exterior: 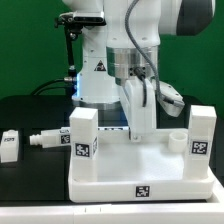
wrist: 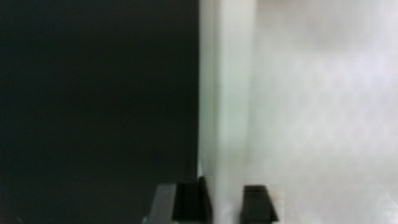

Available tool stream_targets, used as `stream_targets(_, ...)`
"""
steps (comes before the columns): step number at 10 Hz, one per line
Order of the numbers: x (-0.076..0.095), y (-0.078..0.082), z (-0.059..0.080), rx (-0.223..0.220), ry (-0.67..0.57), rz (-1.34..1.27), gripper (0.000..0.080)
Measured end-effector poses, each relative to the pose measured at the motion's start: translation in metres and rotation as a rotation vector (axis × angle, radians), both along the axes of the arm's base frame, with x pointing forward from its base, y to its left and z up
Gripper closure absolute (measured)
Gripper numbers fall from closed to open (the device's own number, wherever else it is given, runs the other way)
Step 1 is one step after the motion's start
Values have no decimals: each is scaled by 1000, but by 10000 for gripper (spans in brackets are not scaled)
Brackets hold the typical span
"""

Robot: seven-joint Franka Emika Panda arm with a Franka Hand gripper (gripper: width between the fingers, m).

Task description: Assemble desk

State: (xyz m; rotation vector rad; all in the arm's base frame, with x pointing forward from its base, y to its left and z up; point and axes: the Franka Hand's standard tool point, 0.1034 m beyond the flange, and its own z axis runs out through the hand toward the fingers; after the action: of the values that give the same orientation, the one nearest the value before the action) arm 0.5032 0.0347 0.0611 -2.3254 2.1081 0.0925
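Note:
The white desk top point(exterior: 140, 178) lies on the black table with its rim up. Two white legs with marker tags stand upright on it, one at the exterior view's left point(exterior: 82, 135) and one at the right point(exterior: 201, 132). My gripper point(exterior: 141, 100) points down over the back middle of the top and is shut on its thin white rim. In the wrist view my gripper point(wrist: 224, 203) shows two dark fingertips close together with the blurred white rim point(wrist: 221, 100) running between them.
A loose white leg point(exterior: 45, 141) lies on the table at the exterior view's left, with another white tagged part point(exterior: 10, 147) beyond it at the edge. A round socket point(exterior: 177, 137) sits on the top near the right leg. The robot's base point(exterior: 95, 70) stands behind.

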Motion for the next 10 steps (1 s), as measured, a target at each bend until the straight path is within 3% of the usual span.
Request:
stream_targets(1,2,-6,4,-9,3,103,741)
stream_targets(2,12,-17,23,-21,-11,240,741)
stream_targets(3,19,-17,46,-10,-33,396,739)
stream_targets(4,23,-19,59,-30,-52,553,739)
stream_targets(7,21,-22,53,-35,-44,805,739)
stream_targets(10,45,-32,48,-91,-78,1290,739)
